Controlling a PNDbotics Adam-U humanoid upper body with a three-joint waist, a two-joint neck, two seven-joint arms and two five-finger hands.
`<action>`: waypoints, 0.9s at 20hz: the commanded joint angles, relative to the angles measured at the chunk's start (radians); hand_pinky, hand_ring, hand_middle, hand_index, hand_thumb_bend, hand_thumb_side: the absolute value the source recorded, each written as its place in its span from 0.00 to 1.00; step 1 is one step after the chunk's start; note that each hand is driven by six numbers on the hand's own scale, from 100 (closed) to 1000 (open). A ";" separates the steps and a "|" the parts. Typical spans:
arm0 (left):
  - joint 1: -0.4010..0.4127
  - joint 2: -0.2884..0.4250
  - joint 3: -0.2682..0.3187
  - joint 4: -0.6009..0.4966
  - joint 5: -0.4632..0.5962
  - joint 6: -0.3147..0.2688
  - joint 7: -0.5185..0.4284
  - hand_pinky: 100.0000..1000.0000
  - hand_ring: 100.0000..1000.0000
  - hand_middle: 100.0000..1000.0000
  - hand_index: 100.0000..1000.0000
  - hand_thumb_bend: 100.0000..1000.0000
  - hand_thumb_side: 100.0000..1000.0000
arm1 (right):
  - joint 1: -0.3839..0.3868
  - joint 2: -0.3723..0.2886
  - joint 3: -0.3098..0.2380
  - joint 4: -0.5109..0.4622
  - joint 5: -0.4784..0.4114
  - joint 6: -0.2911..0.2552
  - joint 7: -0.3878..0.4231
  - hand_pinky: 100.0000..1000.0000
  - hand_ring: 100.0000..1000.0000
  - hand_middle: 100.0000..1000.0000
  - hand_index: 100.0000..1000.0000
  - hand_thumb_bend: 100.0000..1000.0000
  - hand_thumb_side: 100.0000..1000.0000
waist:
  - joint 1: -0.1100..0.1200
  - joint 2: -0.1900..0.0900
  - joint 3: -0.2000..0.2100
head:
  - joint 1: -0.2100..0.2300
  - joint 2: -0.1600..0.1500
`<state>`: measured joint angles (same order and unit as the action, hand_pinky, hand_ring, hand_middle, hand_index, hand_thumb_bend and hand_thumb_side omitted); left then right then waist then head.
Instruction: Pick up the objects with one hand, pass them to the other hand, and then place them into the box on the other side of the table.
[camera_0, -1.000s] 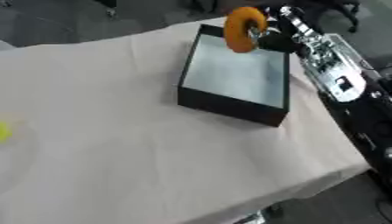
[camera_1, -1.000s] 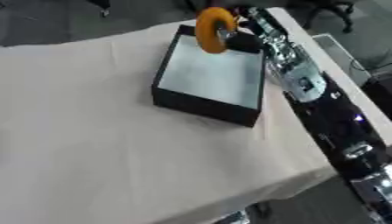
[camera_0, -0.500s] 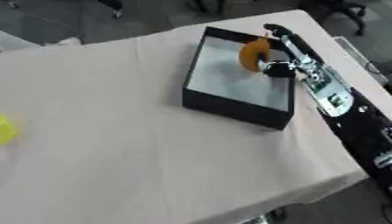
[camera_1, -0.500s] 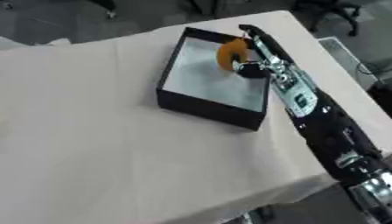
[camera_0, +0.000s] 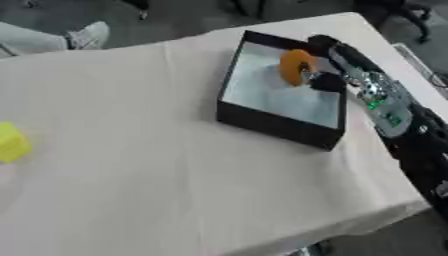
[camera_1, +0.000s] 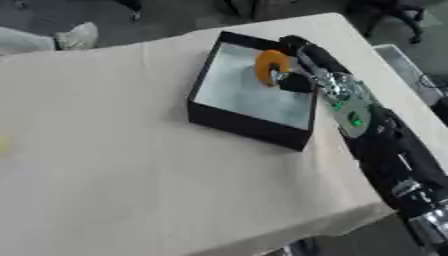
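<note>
The orange round object (camera_0: 297, 67) is at the opened fingers of the robot's right hand (camera_1: 297, 80), which reaches in over the black, shallow, pale-floored box (camera_0: 282, 131) from its right rim. The object is just to the left of the hand's palm, low inside the box walls; whether its lower edge touches the box floor is hard to tell from here.

So the pick-up and the pass look done for this piece, and the placing is at its last step: the hand has let go and has only to lift clear. The box holds nothing else that shows.

Well away from the hand, at the far left edge of the cloth-covered bench (camera_0: 157, 165), a small yellow block (camera_0: 12, 143) waits for its own turn. The left hand is out of sight.
</note>
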<state>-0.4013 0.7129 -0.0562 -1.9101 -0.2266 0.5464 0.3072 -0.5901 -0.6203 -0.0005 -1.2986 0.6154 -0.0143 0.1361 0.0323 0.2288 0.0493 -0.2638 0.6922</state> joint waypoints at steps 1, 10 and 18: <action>-0.025 0.060 0.015 -0.026 -0.005 0.003 -0.026 0.79 0.68 0.62 0.87 0.29 0.35 | -0.015 -0.044 -0.042 -0.084 -0.073 0.018 -0.030 1.00 1.00 1.00 1.00 0.00 0.35 | 0.012 -0.028 0.001 | 0.039 0.002; -0.135 0.213 -0.042 0.014 0.051 0.046 -0.386 0.83 0.75 0.69 0.91 0.34 0.36 | -0.031 -0.115 -0.137 -0.313 -0.817 0.078 -0.063 1.00 1.00 1.00 1.00 0.00 0.50 | 0.020 -0.039 0.003 | 0.196 0.008; -0.290 0.311 -0.146 0.166 -0.052 -0.029 -0.906 0.88 0.85 0.78 0.94 0.62 0.29 | 0.001 -0.164 -0.179 -0.398 -0.933 0.096 -0.135 1.00 1.00 1.00 1.00 0.00 0.50 | 0.030 -0.047 -0.003 | 0.298 0.021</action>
<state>-0.6725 0.9752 -0.1991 -1.7623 -0.2552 0.5372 -0.5261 -0.5788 -0.7393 -0.1624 -1.6678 -0.3047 0.0786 0.0158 0.0524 0.2168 0.0464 0.0206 0.7071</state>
